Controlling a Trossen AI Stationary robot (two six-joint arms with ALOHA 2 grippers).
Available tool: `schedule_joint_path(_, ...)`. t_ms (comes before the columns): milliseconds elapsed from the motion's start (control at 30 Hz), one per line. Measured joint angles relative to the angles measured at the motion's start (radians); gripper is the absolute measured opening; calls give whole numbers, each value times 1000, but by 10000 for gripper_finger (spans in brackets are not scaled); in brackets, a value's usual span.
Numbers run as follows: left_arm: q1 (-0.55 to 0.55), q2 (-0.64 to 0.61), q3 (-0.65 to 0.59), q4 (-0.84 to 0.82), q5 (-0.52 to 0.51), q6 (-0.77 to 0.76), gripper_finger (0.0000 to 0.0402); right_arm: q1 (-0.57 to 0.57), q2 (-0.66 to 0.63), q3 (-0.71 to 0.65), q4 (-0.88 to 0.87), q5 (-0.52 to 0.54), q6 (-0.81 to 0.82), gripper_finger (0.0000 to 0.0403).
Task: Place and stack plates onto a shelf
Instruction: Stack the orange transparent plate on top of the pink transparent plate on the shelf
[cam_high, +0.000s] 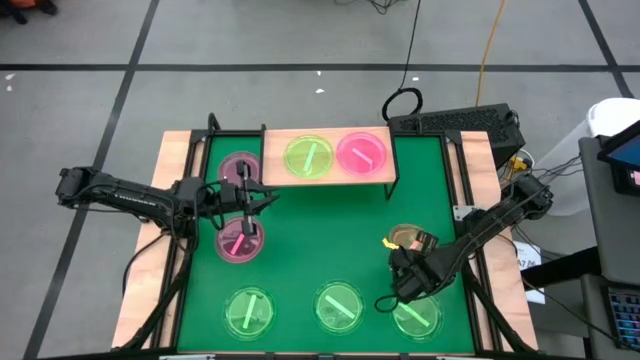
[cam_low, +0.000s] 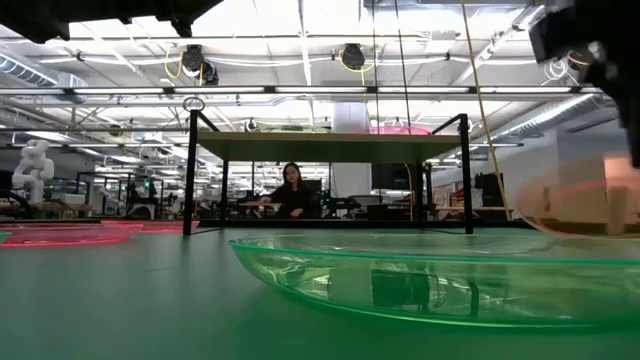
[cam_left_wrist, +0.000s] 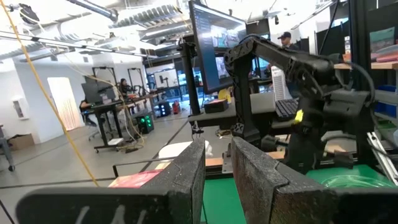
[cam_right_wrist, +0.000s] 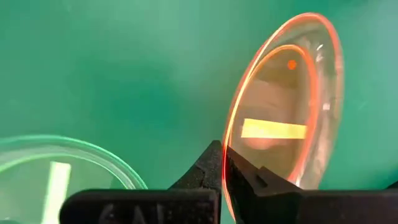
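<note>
The surface (cam_high: 178, 150) is pale wood, covered by a green mat (cam_high: 330, 230). The shelf (cam_high: 325, 158) stands at the far edge of the mat on black legs and carries a green plate (cam_high: 309, 157) and a pink plate (cam_high: 362, 153) side by side.

The left arm (cam_high: 120, 192) reaches in from the left edge. The left end effector (cam_high: 243, 200) hovers between two pink plates: one (cam_high: 238, 167) just beside the shelf's left end, one (cam_high: 240, 241) nearer the mat centre. In the left wrist view its fingers (cam_left_wrist: 255, 171) stand close together with a narrow gap and nothing is visible between them.

The right arm (cam_high: 495, 222) comes in from the right edge. The right end effector (cam_high: 408, 262) is clamped on the rim of an orange plate (cam_right_wrist: 283, 118), which is tilted up off the mat, with a yellow bar (cam_right_wrist: 273, 129) across it. In the high view this plate (cam_high: 407, 238) sits at the mat's right side.

Three more green plates lie along the near edge of the mat: left (cam_high: 248, 311), middle (cam_high: 340, 306) and right (cam_high: 418, 315). The right one is just beside the right end effector.

A person (cam_low: 293, 192) sits in the room behind the shelf.
</note>
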Motion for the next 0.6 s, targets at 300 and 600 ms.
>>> schedule_joint_path(300,0,0,0,2,0,0,86,0,0,149,-91,162,-39,0)
schedule_joint_path(600,0,0,0,5,0,0,86,-39,0,280,-79,330,-172,0)
